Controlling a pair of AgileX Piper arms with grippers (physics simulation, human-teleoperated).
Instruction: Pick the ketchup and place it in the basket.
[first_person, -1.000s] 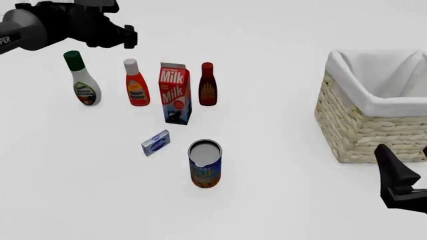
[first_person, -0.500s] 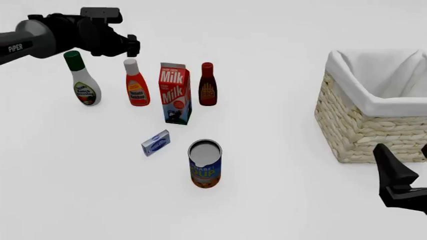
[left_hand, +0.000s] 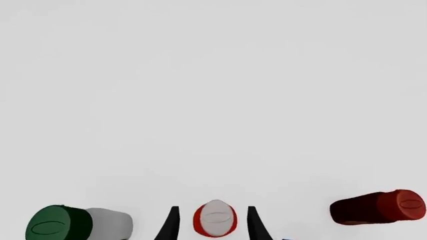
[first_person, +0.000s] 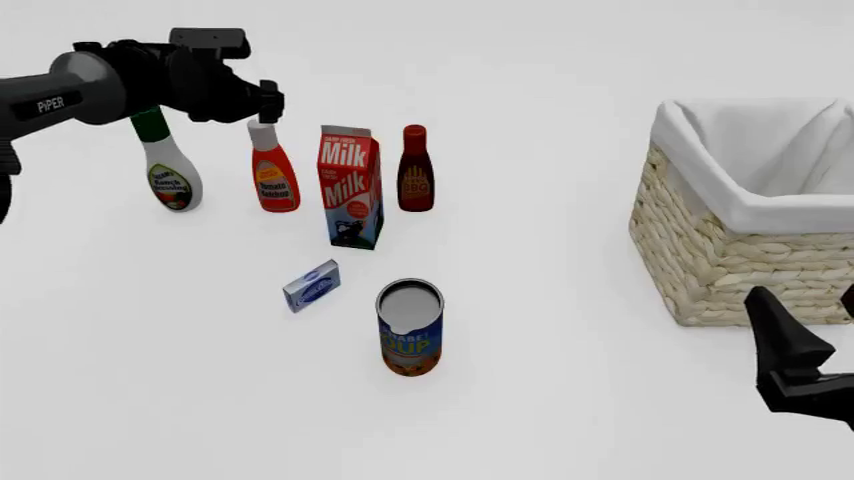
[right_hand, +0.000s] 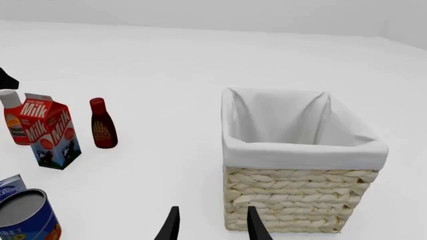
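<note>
- The right gripper (first_person: 801, 345) is hanging low at the near right edge of the front view, just in front of the basket (first_person: 727, 265); its wrist view is showing two dark fingers (right_hand: 172, 225) spread apart with nothing between them, so the claw is released.
- A soup can (first_person: 410, 327) is standing upright nearest the arms, with a small blue box (first_person: 311, 285) lying flat just beyond it to the left.
- The basket is sitting at the right, well apart from the bottles, its white lining (right_hand: 303, 150) folded over the rim.
- The milk carton (first_person: 350, 186) is standing upright in the middle of the row of containers.
- The ketchup (first_person: 274, 168) is standing upright on the table just left of the carton, with a dark red bottle (first_person: 415, 168) right of the carton and a white bottle (first_person: 167, 165) with a green cap further left.
- The left gripper (first_person: 267, 102) is hovering right above the ketchup cap (left_hand: 215, 218); in its wrist view the fingers (left_hand: 253, 226) are straddling the cap on both sides with visible gaps, so the claw is released and gripping nothing.
</note>
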